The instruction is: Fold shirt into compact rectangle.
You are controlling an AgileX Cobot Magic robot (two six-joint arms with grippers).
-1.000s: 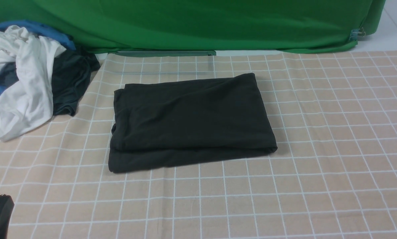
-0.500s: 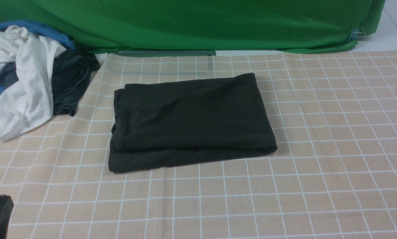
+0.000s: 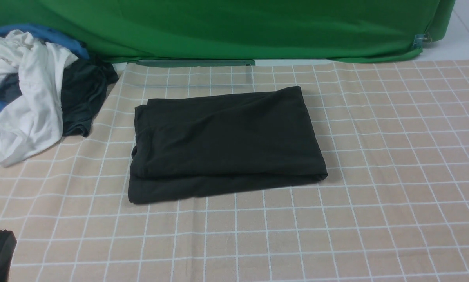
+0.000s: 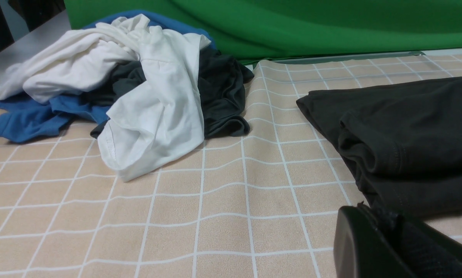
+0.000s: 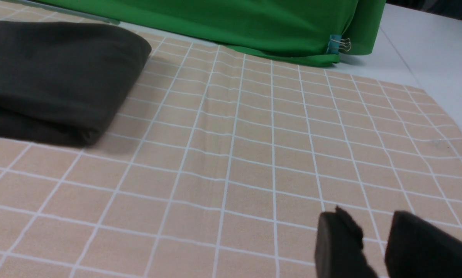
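nothing has shifted in the last second: the shirt (image 3: 224,143) lies folded into a rectangle, beyond and right of the left pincer (image 4: 373,235), which is closed on nothing, while the right pincer (image 5: 373,247) sits part open and empty, so folding looks finished.

The work surface is covered by a beige tablecloth (image 3: 375,156) printed with a white grid; slight wrinkles are seen in it. Behind it, a green backdrop (image 3: 238,27) is hung across the full width and is gathered at its right corner by a binder clip (image 5: 337,44). A bare white tabletop (image 5: 427,50) is exposed beyond the cloth's right edge. The scene is lit evenly, and only soft shadows are cast.
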